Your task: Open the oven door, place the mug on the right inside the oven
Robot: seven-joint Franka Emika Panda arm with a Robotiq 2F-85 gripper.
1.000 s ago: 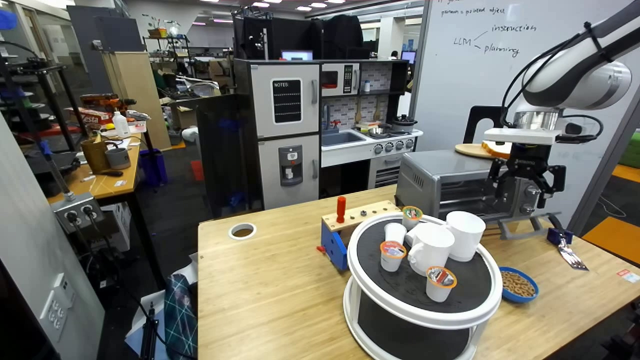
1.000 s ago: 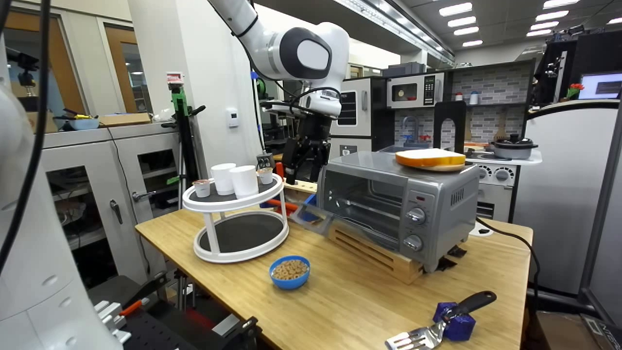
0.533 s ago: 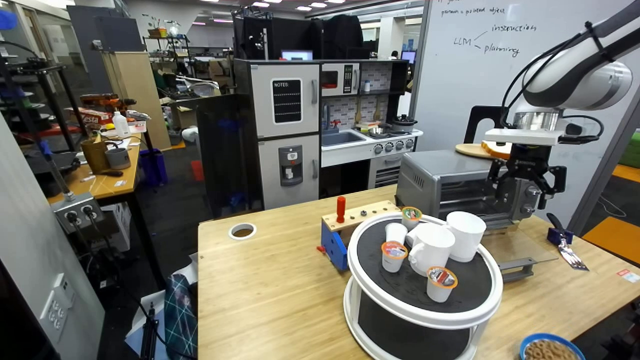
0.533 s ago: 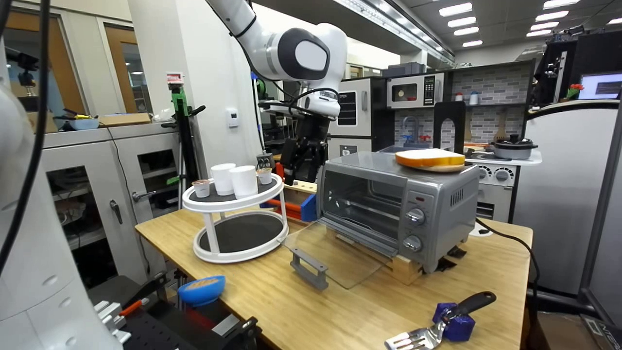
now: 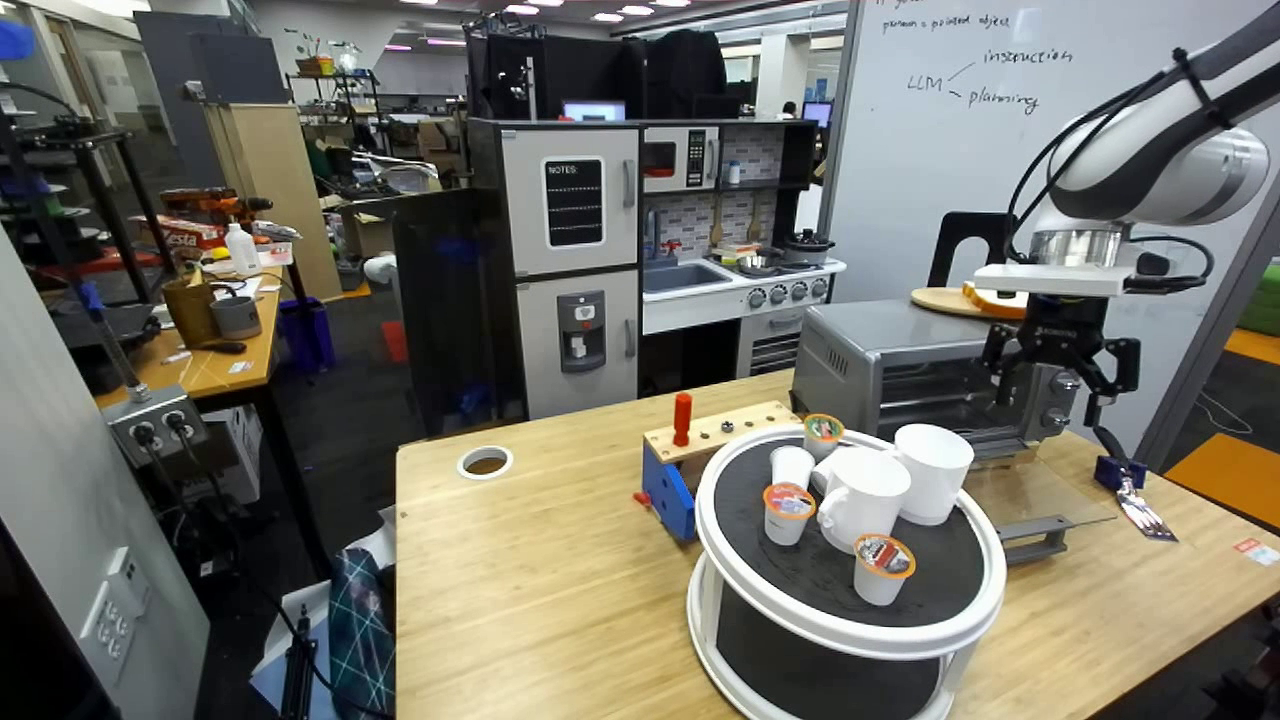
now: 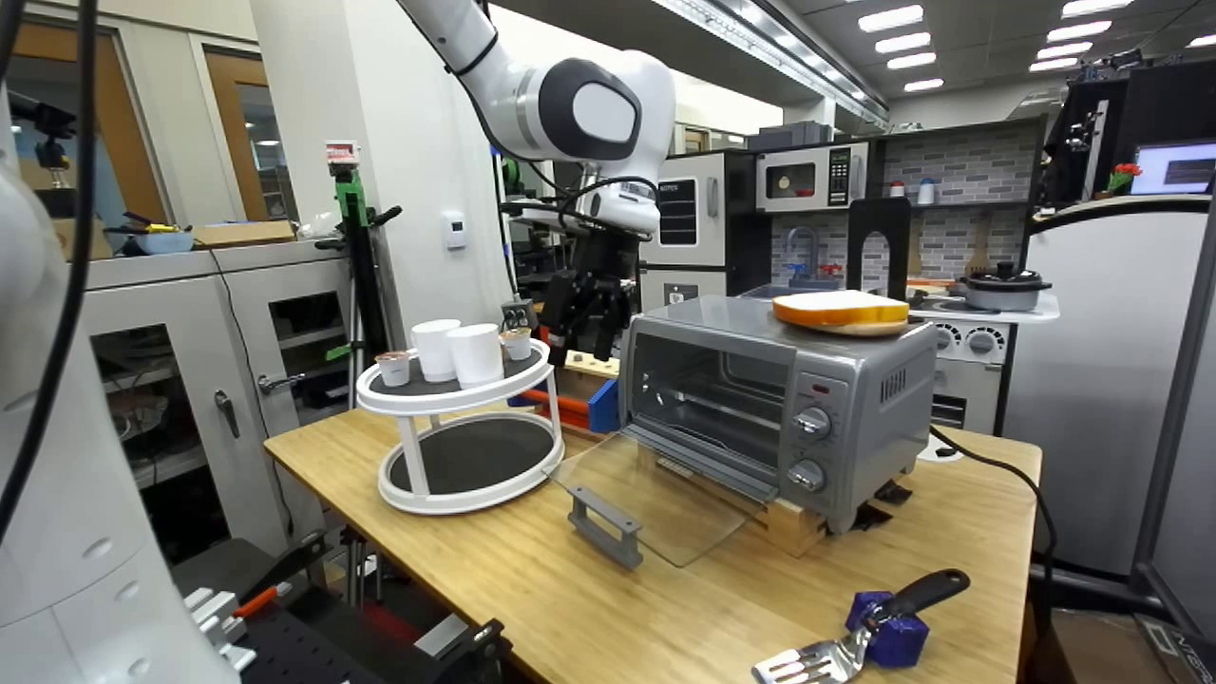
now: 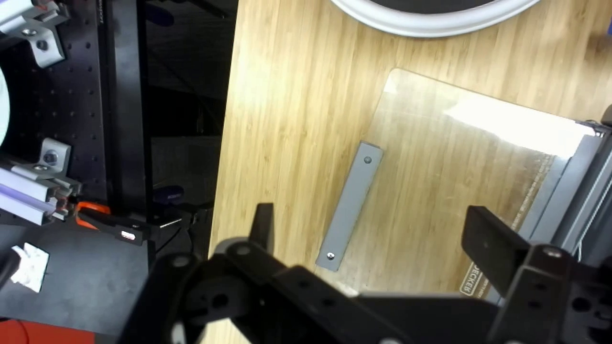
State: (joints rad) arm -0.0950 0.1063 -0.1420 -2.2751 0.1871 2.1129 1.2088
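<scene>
The grey oven [image 5: 890, 350] stands on the table and shows in both exterior views [image 6: 855, 418]. Its door [image 6: 665, 494] hangs fully open, its glass roughly level above the tabletop; it also fills the middle of the wrist view [image 7: 430, 167], with the grey handle [image 7: 349, 208]. The right white mug [image 5: 932, 475] stands upright on the upper tier of a turntable, beside another large white mug [image 5: 865, 500]; the right mug shows in both exterior views [image 6: 476, 354]. My gripper [image 5: 1048, 402] is open and empty, above the open door [image 6: 581, 344]; its spread fingers show in the wrist view [image 7: 370, 212].
The two-tier white turntable [image 6: 427, 404] stands close to the door's edge. Small cups [image 5: 883, 570] share its top. A toy workbench [image 5: 670, 490] stands behind it. Bread [image 6: 841, 309] lies on the oven. A fork-like utensil [image 6: 917, 596] leans on a purple block [image 6: 898, 641].
The oven door has dropped from partly open to fully open. The blue cereal bowl slid to the table's edge and is now out of view. The gripper has shifted slightly.
</scene>
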